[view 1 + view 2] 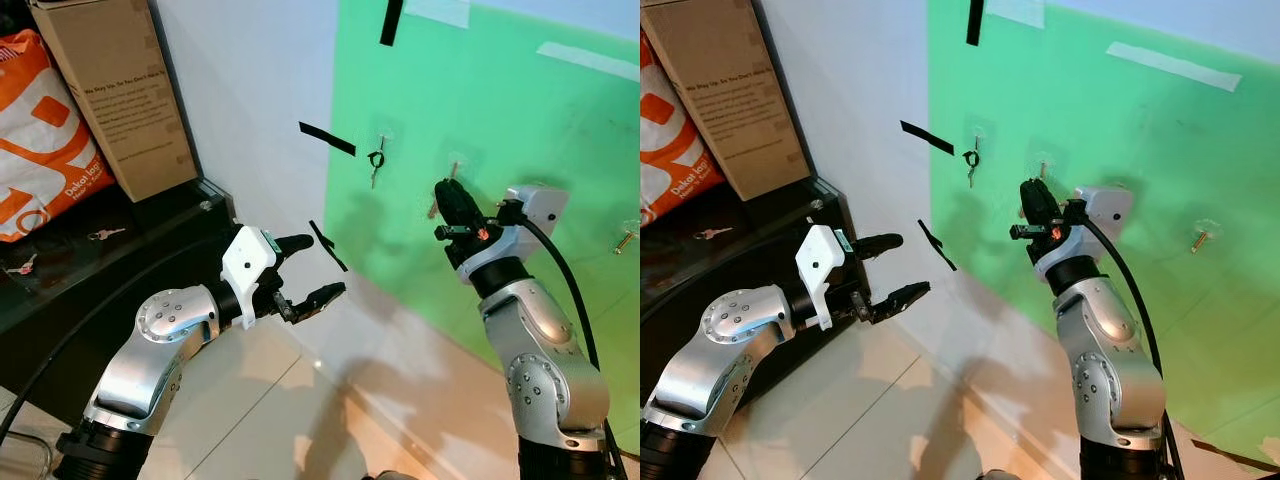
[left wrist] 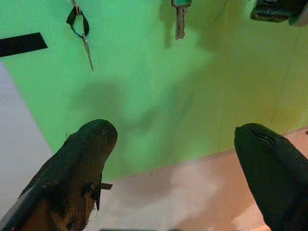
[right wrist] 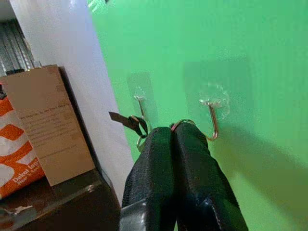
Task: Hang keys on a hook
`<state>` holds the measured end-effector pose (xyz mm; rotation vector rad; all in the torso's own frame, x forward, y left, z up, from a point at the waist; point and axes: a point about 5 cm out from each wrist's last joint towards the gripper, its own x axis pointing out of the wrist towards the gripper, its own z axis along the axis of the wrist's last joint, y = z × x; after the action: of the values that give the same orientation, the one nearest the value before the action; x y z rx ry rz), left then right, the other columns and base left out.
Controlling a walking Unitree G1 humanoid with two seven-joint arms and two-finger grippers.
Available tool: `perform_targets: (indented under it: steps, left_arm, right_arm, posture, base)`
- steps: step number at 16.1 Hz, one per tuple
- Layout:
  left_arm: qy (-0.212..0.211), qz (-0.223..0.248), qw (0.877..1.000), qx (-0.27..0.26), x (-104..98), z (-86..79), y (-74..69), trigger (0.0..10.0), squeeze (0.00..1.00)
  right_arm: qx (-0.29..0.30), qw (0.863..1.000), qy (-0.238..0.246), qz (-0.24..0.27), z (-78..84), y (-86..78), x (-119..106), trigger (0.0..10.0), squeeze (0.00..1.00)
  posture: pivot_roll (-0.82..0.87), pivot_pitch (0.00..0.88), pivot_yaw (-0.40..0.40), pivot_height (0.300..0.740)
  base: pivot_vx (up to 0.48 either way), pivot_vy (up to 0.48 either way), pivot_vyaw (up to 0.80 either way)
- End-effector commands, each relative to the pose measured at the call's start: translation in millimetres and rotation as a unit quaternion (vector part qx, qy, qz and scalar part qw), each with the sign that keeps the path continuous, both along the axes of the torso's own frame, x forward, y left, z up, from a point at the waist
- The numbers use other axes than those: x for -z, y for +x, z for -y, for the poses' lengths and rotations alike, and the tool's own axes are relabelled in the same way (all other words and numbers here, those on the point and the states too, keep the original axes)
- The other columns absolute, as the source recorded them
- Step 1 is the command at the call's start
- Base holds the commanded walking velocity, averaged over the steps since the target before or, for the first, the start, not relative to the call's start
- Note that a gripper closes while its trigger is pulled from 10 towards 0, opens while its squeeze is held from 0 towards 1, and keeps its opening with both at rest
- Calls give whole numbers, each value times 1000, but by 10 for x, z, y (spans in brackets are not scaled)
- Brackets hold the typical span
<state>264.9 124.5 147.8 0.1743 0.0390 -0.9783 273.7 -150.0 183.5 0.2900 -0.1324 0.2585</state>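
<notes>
My left hand hangs nearest, fingers spread wide and empty. My right hand is pinched closed on a key ring just beside the second hook on the green wall; another key hangs on the first hook.

Key seemingly on hook

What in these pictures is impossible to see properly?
- Key at the right gripper: in the right wrist view, its shut fingers hide all but the ring by the hook.
- Lettering on the cardboard box: too small in the eye views.
- Orange bag: cut off by the picture's edge.
</notes>
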Motion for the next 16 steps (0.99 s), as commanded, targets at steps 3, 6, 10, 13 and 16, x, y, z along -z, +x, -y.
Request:
perform_targets:
  steps: [3,6,10,13,16]
  left_arm:
    - [3,0,1000,6,-25,-11,-3,10000,0]
    - [3,0,1000,6,-26,-14,-1,10000,0]
    - [2,-1,1000,10,-31,1,1,10000,0]
    - [1,-3,1000,13,-33,8,0,10000,0]
    - [1,-3,1000,12,-34,2,4,10000,0]
  right_arm:
    - [-21,1000,3,8,-47,37,-62,10000,0]
    - [-29,1000,5,10,-72,61,-82,10000,0]
    - [20,1000,2,-10,26,162,-45,10000,0]
    - [47,998,5,-51,131,184,69,10000,0]
    - [51,996,8,-71,134,185,146,10000,0]
  posture:
    - [-19,0,-5,740]
    - [-17,0,-7,740]
    - [-17,0,-7,740]
    - [-17,0,-7,740]
    - [-10,0,-13,740]
  base:
    - [0,0,0]
    - [0,0,0]
    - [0,0,0]
    - [0,0,0]
    - [0,0,0]
